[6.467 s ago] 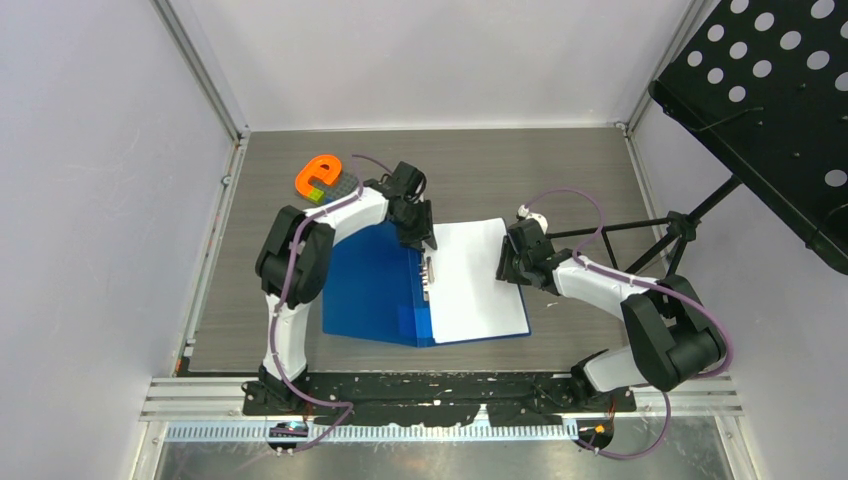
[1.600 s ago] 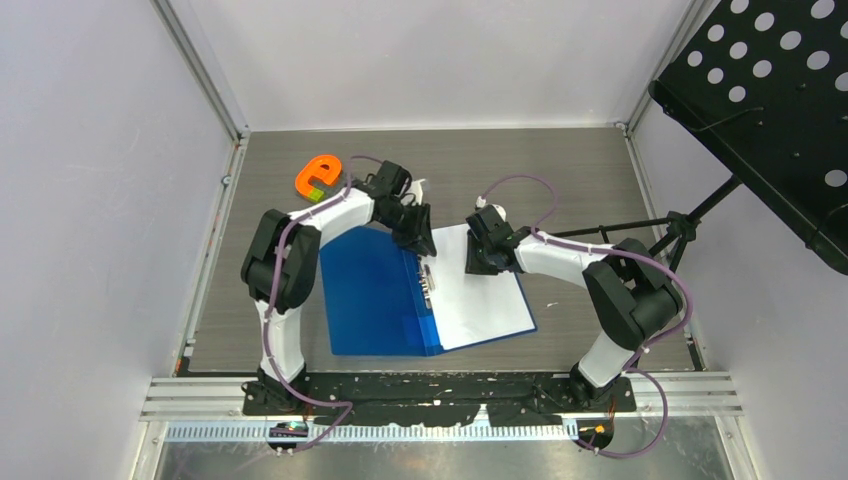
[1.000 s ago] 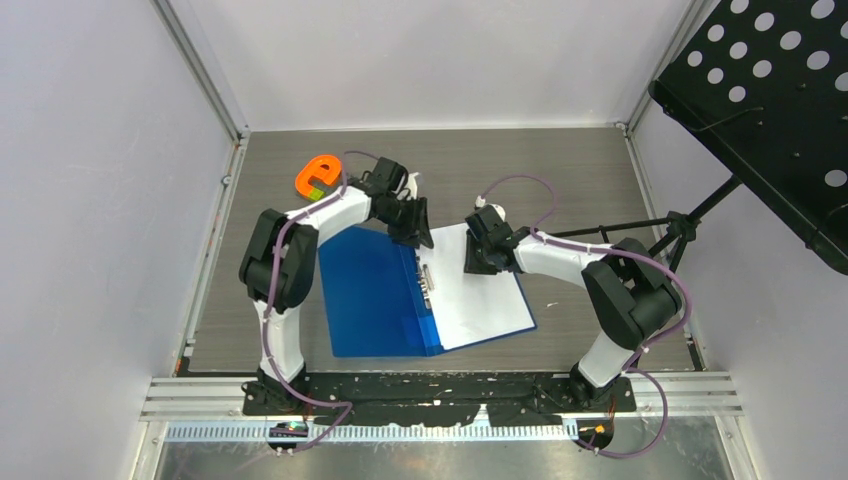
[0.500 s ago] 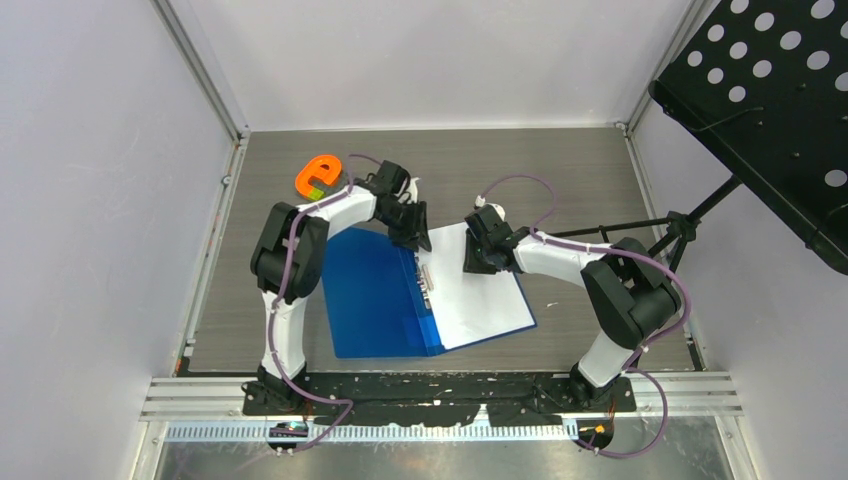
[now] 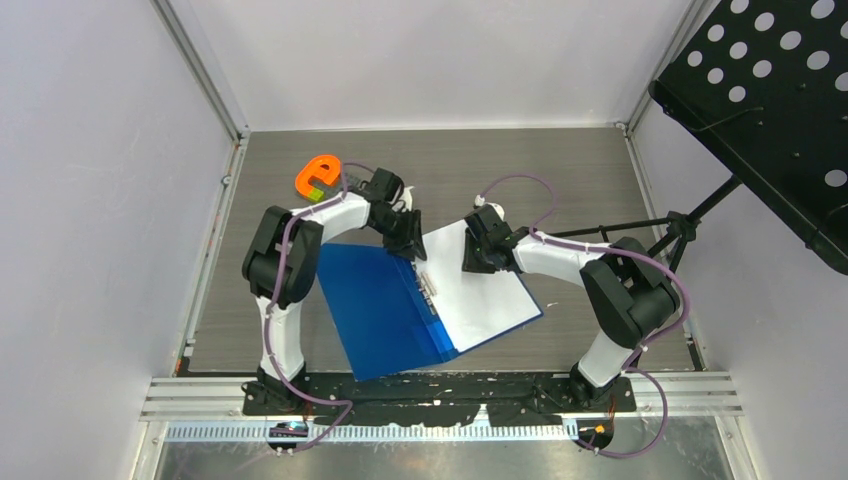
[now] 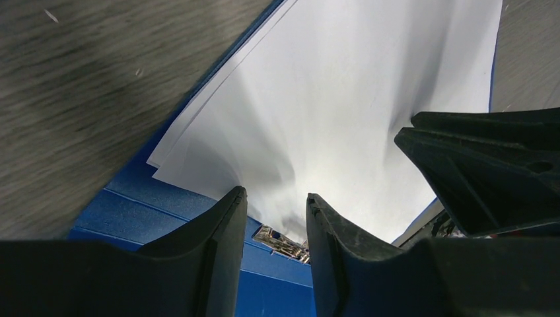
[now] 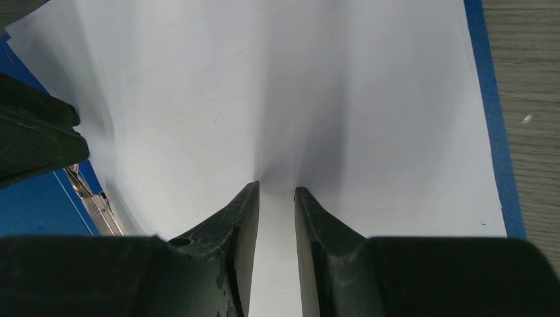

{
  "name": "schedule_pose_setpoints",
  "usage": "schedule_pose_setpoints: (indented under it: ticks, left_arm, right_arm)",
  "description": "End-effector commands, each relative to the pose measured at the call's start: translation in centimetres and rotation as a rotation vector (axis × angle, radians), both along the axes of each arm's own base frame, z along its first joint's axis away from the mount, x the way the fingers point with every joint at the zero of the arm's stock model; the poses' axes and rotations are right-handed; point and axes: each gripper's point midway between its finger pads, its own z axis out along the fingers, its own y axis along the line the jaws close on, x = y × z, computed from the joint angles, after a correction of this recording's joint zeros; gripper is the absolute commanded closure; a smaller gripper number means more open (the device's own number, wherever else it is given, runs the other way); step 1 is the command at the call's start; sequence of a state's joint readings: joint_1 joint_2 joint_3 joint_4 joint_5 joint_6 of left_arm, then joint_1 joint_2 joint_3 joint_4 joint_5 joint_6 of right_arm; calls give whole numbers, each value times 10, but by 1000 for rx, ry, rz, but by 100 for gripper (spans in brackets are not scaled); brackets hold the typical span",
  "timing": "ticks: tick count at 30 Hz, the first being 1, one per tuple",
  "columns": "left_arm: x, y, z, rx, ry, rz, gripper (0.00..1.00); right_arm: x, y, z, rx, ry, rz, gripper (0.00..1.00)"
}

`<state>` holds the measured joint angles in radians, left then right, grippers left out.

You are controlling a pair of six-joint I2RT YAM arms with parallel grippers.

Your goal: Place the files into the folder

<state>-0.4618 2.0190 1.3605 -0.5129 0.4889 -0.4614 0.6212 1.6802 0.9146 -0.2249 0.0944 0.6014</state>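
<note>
Files [image 5: 478, 288] lay inside open folder [image 5: 385, 310]. Left gripper [image 6: 272, 218] stood open at files' far-left edge; right gripper [image 7: 276, 198] rested on files.

Far worktop [image 5: 520, 160] bare, free passage; orange letter [image 5: 318, 176] blocks far-left corner (just beside left arm); black stand [image 5: 690, 225] crowds right edge.
</note>
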Motion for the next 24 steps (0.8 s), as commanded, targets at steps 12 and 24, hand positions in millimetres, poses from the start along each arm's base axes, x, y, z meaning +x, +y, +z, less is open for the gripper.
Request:
schedule_pose_setpoints:
  ticks: [12,24]
  left_arm:
    - [-28,-2,21,-67,11,-56,62]
    - [-36,-13,32,-117,-7,-99,63]
  right_arm:
    - [-10,-2,-15,-24,43,-11,68]
    - [-10,0,-17,-26,48,-8,68]
